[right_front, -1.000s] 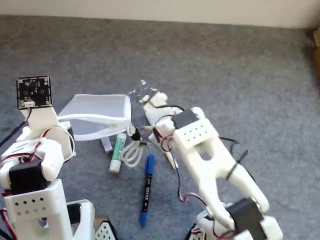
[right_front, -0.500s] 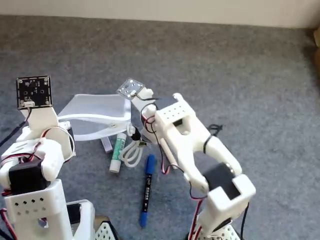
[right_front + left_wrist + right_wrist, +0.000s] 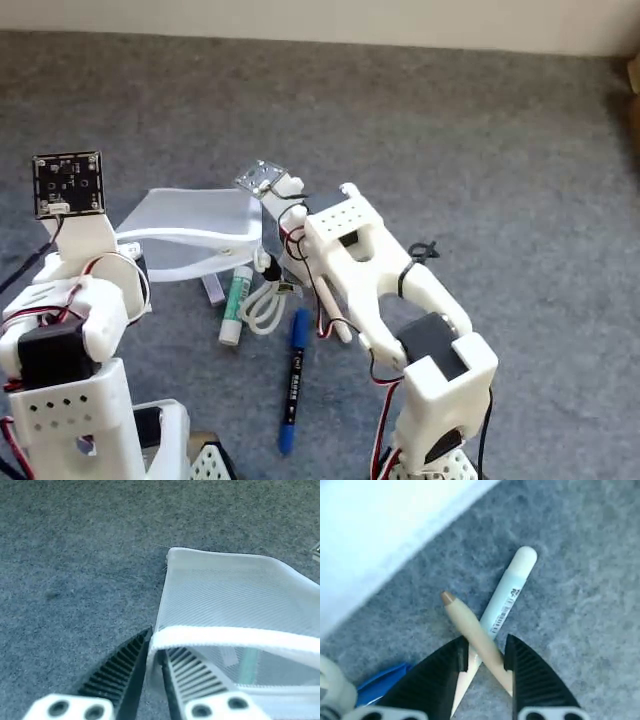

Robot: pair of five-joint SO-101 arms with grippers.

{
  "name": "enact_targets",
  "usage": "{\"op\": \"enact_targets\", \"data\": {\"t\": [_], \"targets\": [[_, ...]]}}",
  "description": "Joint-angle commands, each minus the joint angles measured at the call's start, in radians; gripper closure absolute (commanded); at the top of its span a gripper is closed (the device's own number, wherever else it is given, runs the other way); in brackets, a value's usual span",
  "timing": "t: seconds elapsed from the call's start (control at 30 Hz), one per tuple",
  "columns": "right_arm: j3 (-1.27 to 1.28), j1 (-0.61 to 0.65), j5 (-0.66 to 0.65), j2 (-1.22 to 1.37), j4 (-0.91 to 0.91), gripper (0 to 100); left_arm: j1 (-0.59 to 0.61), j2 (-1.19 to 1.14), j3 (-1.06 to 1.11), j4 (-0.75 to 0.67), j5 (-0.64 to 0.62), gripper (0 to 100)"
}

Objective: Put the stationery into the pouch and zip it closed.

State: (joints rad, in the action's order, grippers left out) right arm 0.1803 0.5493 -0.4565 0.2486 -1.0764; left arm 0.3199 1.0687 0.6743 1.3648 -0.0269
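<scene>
- Folded back toward its base and rolled at the wrist over the last second: right arm [image 3: 370, 270], now hunched just beside the right end of the pouch [image 3: 190, 225]. Pens and cord unmoved.
- Still closing around a beige pencil [image 3: 470, 622] low on its shaft, tip pointing out ahead: right gripper [image 3: 485, 655].
- Clamped tight on the pouch's zip band at its left end, rim lifted and mouth seemingly held agape: left gripper [image 3: 156, 662].
- Pouch in the left half of the carpet [image 3: 480, 150], nearer the arms' edge than the far edge. Green pen [image 3: 234, 300], white cord [image 3: 262, 305] and blue pen [image 3: 294, 385] just off its right corner, toward the near edge.
- Step in hand, by the look of it: picking up the pencil.
- Then aim the tip at the gap under the raised band, not at the mesh wall. Come in shallow, along the pouch's length.
- Keep the pinch firm until most of the shaft is inside, then release. Avoid a loose hold, given likely pivoting of so thin a shaft.
- Hold the left clamp steady meanwhile, against a probable sagging shut of the mouth.
- Mind the green pen and cord under the wrist on the way in.
</scene>
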Motion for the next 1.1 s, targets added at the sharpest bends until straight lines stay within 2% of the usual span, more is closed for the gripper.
{"op": "enact_targets", "data": {"t": [0.0, 0.27, 0.5, 0.77, 1.07], "targets": [[-0.061, -0.028, -0.008, -0.018, 0.012, 89.8, 0.018, -0.012, -0.013, -0.002, 0.003, 99], [-0.061, -0.076, -0.008, -0.019, 0.01, 99.3, 0.018, -0.012, -0.012, -0.002, 0.003, 99], [-0.061, -0.133, 0.055, -0.025, 0.01, 99.3, 0.018, -0.012, -0.012, -0.002, 0.003, 99], [-0.061, -0.163, 0.064, -0.027, 0.004, 99.3, 0.015, -0.012, -0.013, -0.002, 0.003, 99], [-0.054, -0.2, 0.199, -0.156, 0.004, 99.3, 0.018, -0.012, -0.013, 0.005, 0.003, 99]]}}
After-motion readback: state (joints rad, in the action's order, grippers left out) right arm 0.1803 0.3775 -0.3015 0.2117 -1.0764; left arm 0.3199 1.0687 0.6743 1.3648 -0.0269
